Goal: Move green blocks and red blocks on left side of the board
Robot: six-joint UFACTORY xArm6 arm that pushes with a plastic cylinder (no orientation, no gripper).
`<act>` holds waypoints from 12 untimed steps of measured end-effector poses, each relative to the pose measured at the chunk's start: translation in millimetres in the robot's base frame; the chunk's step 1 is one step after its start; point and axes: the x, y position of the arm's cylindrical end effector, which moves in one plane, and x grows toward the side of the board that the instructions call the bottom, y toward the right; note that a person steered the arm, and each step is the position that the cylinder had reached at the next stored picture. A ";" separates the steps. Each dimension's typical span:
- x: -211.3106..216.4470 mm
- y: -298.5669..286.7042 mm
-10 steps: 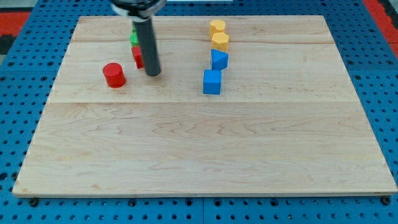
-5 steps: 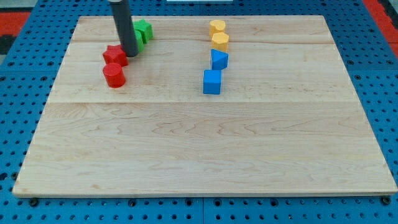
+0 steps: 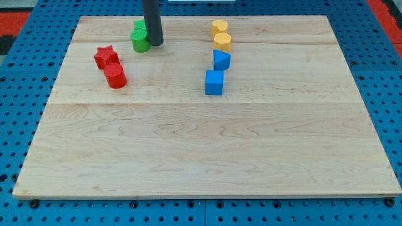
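A red star block (image 3: 105, 56) and a red cylinder (image 3: 115, 76) sit together at the board's upper left. Two green blocks stand close together at the view's top: a green cylinder (image 3: 139, 41) in front and another green block (image 3: 139, 26) behind it, its shape partly hidden. My tip (image 3: 155, 43) is right beside the green cylinder, on its right side, touching or nearly touching it.
Two yellow blocks (image 3: 219, 27) (image 3: 222, 42), a blue triangular block (image 3: 221, 60) and a blue cube (image 3: 214, 83) form a column right of centre at the top. The wooden board (image 3: 207, 150) lies on a blue pegboard.
My tip pushed the red star left next to the red cylinder, then moved up and right to the green blocks. The green blocks have hardly moved.
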 end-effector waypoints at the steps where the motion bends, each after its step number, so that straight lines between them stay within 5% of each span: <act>1: -0.3 -5.2; 3: -0.3 -58.2; 5: -20.7 0.4; 8: -55.0 -57.8; 9: -32.8 -5.8; 10: 34.3 -8.7; 12: 99.0 -19.9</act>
